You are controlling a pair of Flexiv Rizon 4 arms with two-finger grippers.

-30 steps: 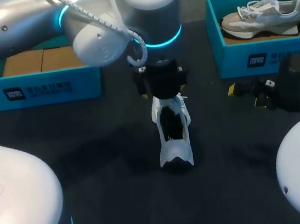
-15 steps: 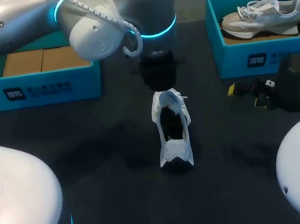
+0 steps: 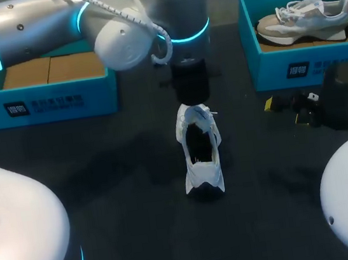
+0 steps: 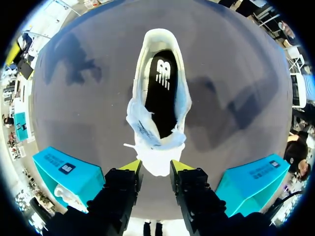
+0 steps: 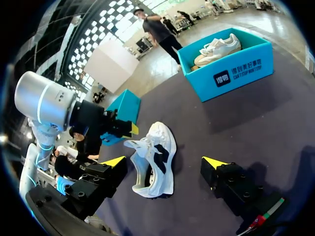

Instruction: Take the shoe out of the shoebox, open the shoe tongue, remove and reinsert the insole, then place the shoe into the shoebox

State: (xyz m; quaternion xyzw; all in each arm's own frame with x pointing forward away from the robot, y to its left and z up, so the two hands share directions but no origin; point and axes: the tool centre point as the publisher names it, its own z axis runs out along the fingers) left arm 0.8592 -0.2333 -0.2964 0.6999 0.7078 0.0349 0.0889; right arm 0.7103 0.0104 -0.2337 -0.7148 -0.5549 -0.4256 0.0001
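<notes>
A white shoe (image 3: pixel 200 152) with a black insole (image 4: pixel 160 93) stands in the middle of the dark table, heel toward me. My left gripper (image 4: pixel 155 167) hangs over the shoe's far end. Its yellow-tipped fingers (image 4: pixel 132 166) are partly closed above the white front part just below the tongue (image 4: pixel 156 137). In the head view the left wrist (image 3: pixel 190 86) hides the fingers. My right gripper (image 3: pixel 289 105) hangs over the table's right, open and holding nothing, with the shoe (image 5: pixel 158 147) lying ahead of it.
A teal shoebox (image 3: pixel 294 66) at the back right holds a grey and white shoe (image 3: pixel 303 13). A second teal box (image 3: pixel 42 104) with a cardboard lining stands at the back left. Both robot bases fill the near corners.
My left gripper's fingers went from wide apart to partly closed above the shoe's front, and its wrist turned a little. The shoe and the right arm stayed put.
</notes>
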